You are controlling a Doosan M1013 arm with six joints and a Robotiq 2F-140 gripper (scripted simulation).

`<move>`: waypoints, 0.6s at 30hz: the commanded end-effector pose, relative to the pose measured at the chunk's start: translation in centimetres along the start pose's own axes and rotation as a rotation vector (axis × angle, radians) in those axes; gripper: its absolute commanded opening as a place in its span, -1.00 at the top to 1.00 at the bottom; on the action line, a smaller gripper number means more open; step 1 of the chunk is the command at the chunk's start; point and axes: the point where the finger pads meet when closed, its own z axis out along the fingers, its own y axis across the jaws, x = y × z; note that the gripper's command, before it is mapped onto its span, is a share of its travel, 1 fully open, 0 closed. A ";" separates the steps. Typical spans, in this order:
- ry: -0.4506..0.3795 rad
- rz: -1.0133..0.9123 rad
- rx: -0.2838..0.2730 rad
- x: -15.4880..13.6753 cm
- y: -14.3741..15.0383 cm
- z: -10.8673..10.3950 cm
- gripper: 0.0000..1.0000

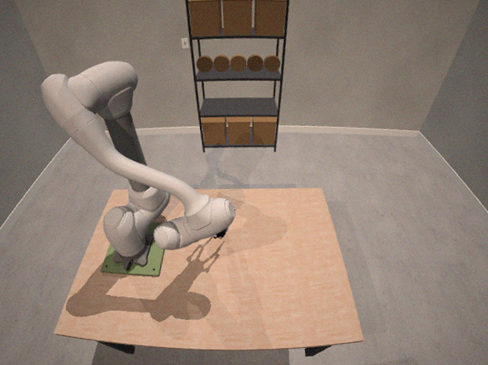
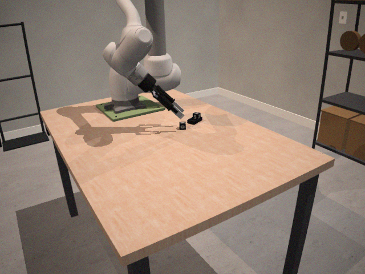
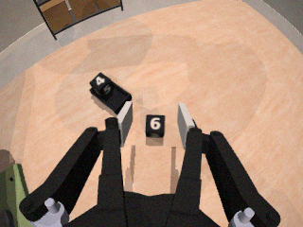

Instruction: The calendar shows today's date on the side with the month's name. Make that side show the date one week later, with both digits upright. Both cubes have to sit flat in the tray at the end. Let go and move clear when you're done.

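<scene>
- Right now I see the black two-finger end effector (image 3: 153, 123) standing open, nothing between its pads; the jaws straddle empty air above the tabletop (image 2: 188, 177).
- From the wrist view, a small black cube with a white 6 on top (image 3: 155, 125) sits on the light wooden tabletop between the two grey fingertips, apart from both of them.
- In the exterior view the same cube (image 2: 182, 125) rests flat on the wood, just below and ahead of the end effector (image 2: 178, 110), which hangs tilted above it without touching.
- Just beside it, toward the far edge, I see the low black calendar tray (image 2: 197, 120) with the second black cube (image 2: 196, 115) seated in it; the exterior view shows a white 5 on the side facing me, and the wrist view shows a 4 on its top (image 3: 100, 79).
- One slot of the tray (image 3: 116, 94) appears vacant; I cannot read a month's name on it from any view.
- The loose cube and the tray are near each other but not touching.
- From the top view, the pale grey arm (image 1: 146, 176) bends down from its green base plate (image 1: 152, 267) at the tabletop's left rear, and its wrist hides the cube in the tray.
- Beyond the tabletop stands a black metal shelf rack (image 1: 193, 70) with brown boxes and round wooden discs.
</scene>
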 end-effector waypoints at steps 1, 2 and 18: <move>0.000 0.000 0.000 0.5 0.0 -0.5 0.08; 0.000 0.000 0.000 0.6 0.0 -0.6 0.08; -0.086 0.005 0.024 0.7 -0.5 -0.6 0.08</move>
